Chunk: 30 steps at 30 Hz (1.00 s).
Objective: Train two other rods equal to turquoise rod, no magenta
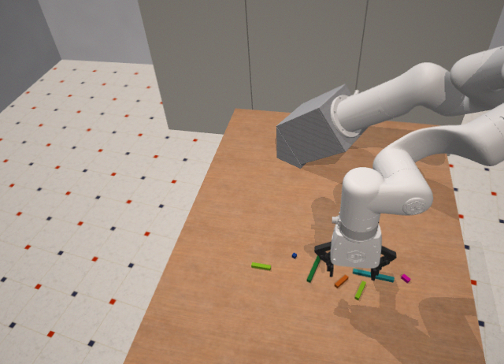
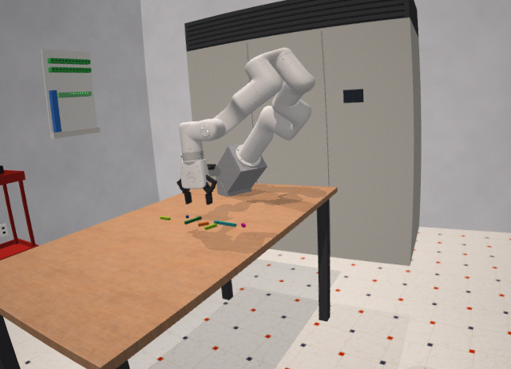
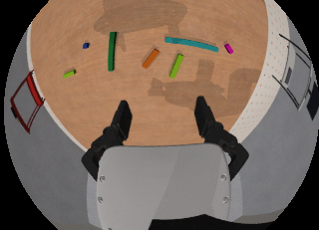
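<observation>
So we're looking at a wooden table (image 1: 244, 197) with a warm, streaky grain, and our gripper (image 1: 353, 271) hangs above the cluster of rods with its black fingers spread wide and nothing between them. The rods are all little square-edged sticks lying flat on the wood. The turquoise rod (image 1: 373, 275) is the long thin one, partly behind the fingers in the top view; in the wrist view it lies clear between the orange rod (image 3: 151, 58) and the tiny magenta rod (image 3: 229, 49). One lime rod (image 1: 359, 289) lies tilted just beside the orange one and near the turquoise, touching neither. The other lime rod (image 1: 261, 265) lies well apart off to the side, on its own. The green rod (image 1: 313, 269) lies on a slant near the gripper's fingertip, and the blue cube (image 1: 294, 255) is a stubby dot between it and the far lime. The arm is smooth glossy white, mounted on a blocky grey base (image 1: 309, 128).
</observation>
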### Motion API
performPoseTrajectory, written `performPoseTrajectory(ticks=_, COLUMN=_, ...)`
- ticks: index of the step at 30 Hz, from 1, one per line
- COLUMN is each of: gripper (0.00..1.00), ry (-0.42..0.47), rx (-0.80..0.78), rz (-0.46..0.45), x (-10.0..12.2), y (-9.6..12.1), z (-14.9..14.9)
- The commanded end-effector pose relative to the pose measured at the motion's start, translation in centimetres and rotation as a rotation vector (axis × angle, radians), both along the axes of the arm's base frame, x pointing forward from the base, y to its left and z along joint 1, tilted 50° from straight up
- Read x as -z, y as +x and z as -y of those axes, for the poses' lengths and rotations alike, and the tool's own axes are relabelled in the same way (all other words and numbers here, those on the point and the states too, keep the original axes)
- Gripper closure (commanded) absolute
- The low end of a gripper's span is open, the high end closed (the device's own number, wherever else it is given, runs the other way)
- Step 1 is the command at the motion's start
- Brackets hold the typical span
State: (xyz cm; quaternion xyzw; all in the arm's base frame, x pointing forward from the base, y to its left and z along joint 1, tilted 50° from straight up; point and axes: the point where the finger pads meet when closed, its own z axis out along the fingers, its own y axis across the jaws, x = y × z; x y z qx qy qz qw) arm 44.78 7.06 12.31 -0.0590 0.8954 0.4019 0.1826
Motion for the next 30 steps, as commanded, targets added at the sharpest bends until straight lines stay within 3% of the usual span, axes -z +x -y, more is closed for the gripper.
performPoseTrajectory(ticks=1, gripper=0.00, ry=0.020, rx=0.107, rz=-0.128, x=-0.4, y=-0.5, z=-1.5)
performPoseTrajectory(ticks=9, gripper=0.00, ry=0.058, rx=0.220, rz=-0.262, x=-0.3, y=-1.4, z=-3.2)
performPoseTrajectory(ticks=14, gripper=0.00, ry=0.064, rx=0.239, rz=-0.283, x=-0.3, y=-1.5, z=-3.5)
performPoseTrajectory(ticks=15, gripper=0.76, ry=0.064, rx=0.239, rz=-0.283, x=-0.3, y=-1.5, z=-3.5)
performPoseTrajectory(ticks=30, gripper=0.76, ry=0.064, rx=0.239, rz=-0.283, x=-0.3, y=-1.5, z=-3.5)
